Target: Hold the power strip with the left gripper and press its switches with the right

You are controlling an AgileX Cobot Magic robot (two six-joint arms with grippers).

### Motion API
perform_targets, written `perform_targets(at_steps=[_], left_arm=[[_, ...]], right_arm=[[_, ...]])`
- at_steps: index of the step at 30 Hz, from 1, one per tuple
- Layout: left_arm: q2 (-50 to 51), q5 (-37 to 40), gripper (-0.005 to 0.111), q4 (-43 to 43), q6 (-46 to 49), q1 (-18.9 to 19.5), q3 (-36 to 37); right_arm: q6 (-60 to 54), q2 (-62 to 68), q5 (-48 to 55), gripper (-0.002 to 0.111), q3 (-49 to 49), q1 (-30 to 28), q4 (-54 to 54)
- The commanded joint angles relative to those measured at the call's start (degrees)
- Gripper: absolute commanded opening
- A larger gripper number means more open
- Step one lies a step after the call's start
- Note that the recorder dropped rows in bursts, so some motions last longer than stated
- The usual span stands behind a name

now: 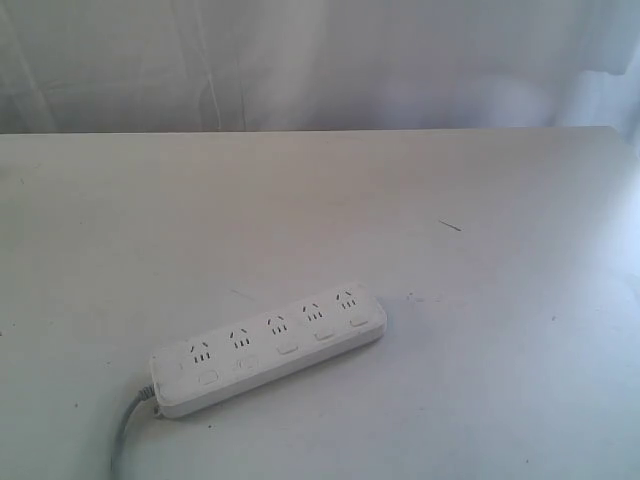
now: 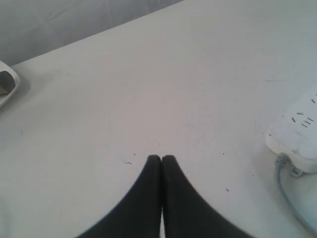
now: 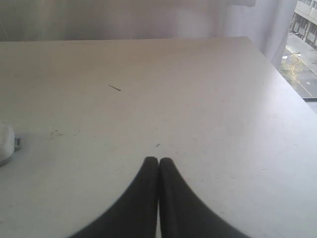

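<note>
The white power strip point(image 1: 268, 348) lies flat on the table, slanting from near left to far right, with five sockets and a row of small white switches point(image 1: 287, 349) along its near side. Its grey cord point(image 1: 127, 432) leaves the left end toward the front edge. Neither arm shows in the exterior view. In the left wrist view my left gripper point(image 2: 161, 158) is shut on nothing above bare table, apart from the strip's cord end point(image 2: 296, 133). My right gripper point(image 3: 158, 160) is likewise shut and empty; only the strip's rounded tip point(image 3: 5, 143) shows at that picture's edge.
The white table point(image 1: 320, 200) ends at a back edge before a pale curtain point(image 1: 300, 60). A white rounded object point(image 2: 7, 84) sits at the edge of the left wrist view. The table's side edge point(image 3: 285, 82) and a window with the street outside point(image 3: 303, 34) show in the right wrist view.
</note>
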Motion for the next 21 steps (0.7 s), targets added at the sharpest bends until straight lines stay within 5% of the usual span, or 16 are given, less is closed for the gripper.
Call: perform_targets(at_steps=[1,21], left_arm=[[0.98,0.16,0.000,-0.61,-0.04,0.01,-1.41],[8.15,-14.87,0.000,-27.88,-10.72,0.11,-2.86]], right_arm=[[-0.01,-0.25,-0.53,0.000,0.27,-0.25,0.17],[-0.01,-0.25,-0.53,0.000,0.27,-0.25,0.17]])
